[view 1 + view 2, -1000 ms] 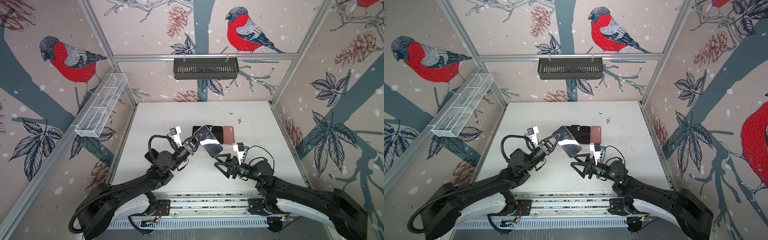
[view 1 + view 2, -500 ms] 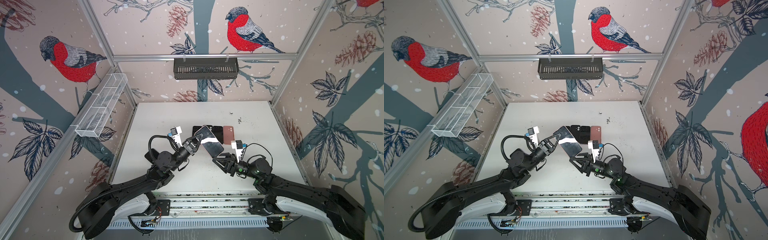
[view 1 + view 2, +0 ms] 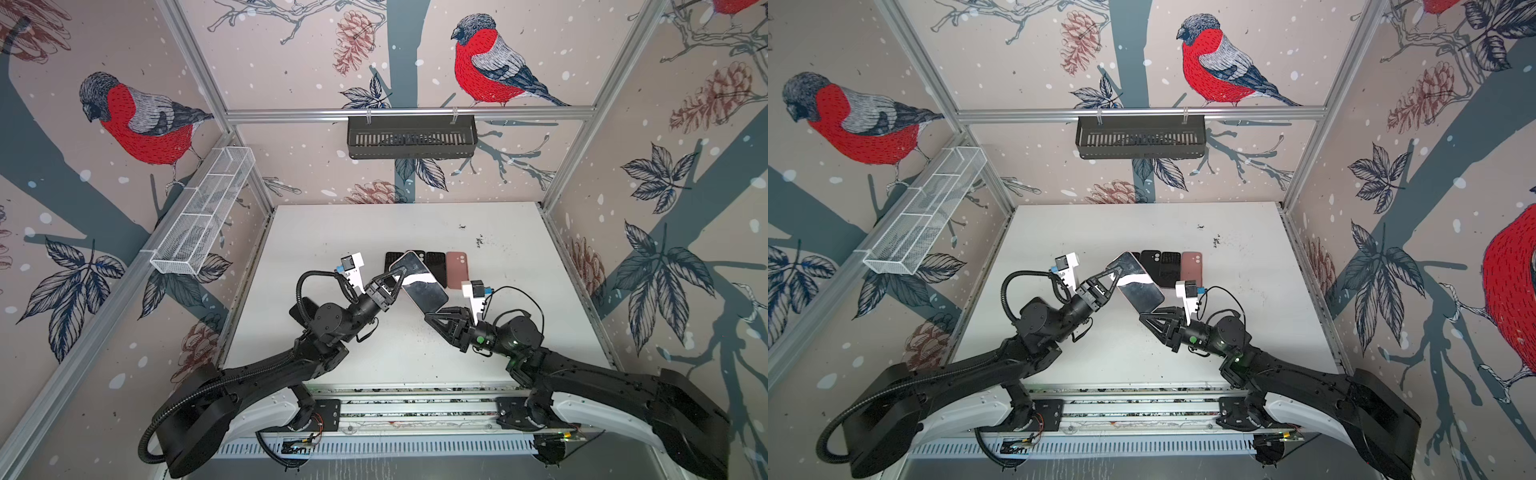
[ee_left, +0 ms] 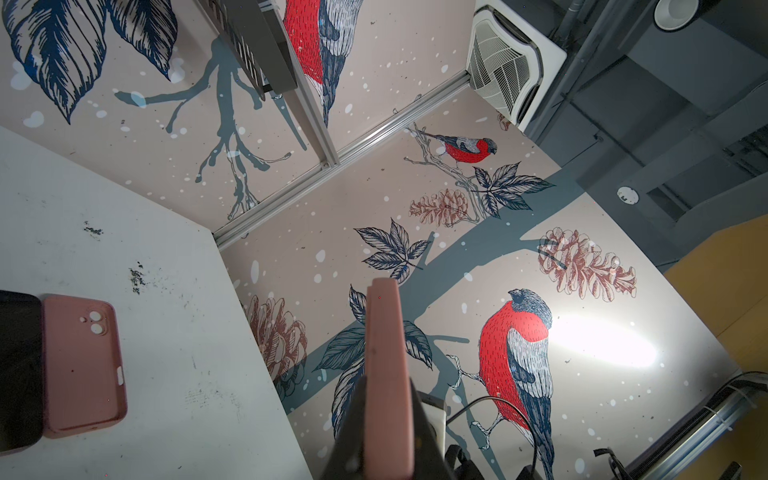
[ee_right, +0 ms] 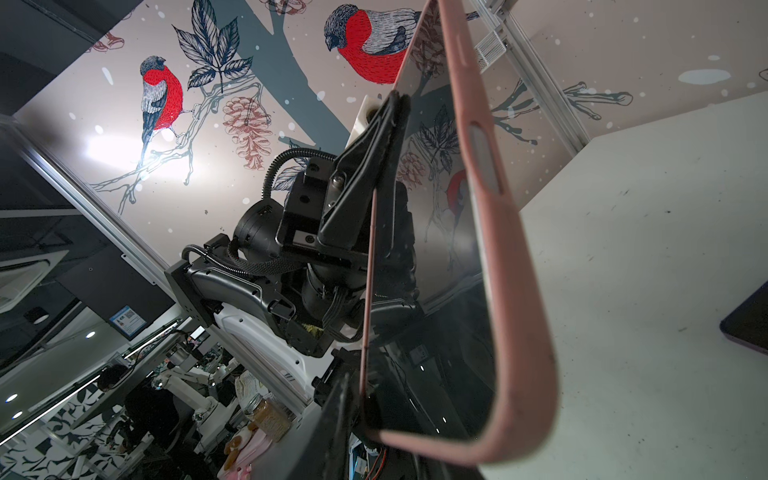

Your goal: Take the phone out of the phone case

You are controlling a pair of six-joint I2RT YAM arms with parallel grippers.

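Holding the phone (image 3: 424,286) tilted above the tabletop (image 3: 332,232), my left fingers (image 3: 388,279) are clamped on its pink phone case (image 5: 490,174) near one long edge. My right fingers (image 3: 446,316) bracket the lower corner; I cannot tell whether they pinch it yet. The glass looks slick and rigid and the case soft and rubbery, so I judge the corner lip the place to peel.

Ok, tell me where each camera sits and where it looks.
Top views: high in front, looking down on the table; both arms, left gripper, right gripper.
Left wrist: behind left gripper, facing along the cased phone's edge toward a wall; own fingers.
Right wrist: low, facing up at its screen; left gripper.
Shared by both wrists: its pink case.
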